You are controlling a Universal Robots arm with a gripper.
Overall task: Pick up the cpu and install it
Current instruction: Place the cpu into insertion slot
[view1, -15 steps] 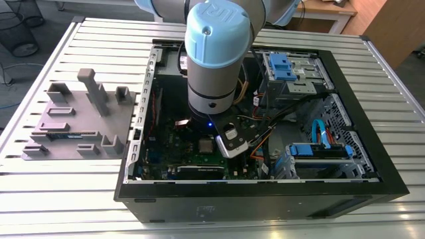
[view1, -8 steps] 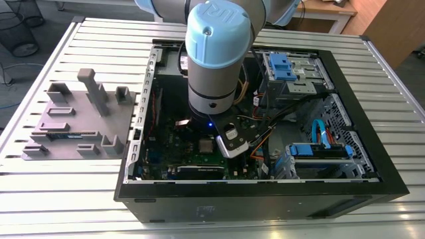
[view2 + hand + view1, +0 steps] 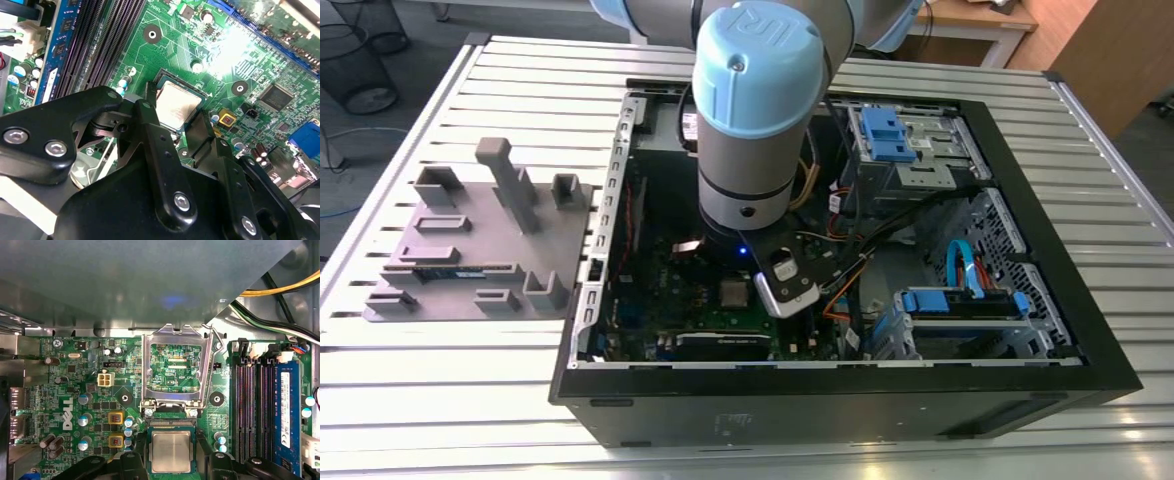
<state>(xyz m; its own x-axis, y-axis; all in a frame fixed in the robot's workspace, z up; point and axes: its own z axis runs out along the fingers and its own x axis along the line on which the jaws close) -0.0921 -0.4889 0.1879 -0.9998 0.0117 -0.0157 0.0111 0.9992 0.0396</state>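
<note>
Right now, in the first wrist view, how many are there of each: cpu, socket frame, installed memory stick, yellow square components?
cpu: 1
open socket frame: 1
memory stick: 1
yellow square components: 2
Total: 5

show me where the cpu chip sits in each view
exterior view: cpu chip, probably the small grey square beside the arm.
second wrist view: cpu chip in its socket on the green board.
first wrist view: cpu chip just past the open metal frame.
shared landmark: black memory slots, in both wrist views.
</note>
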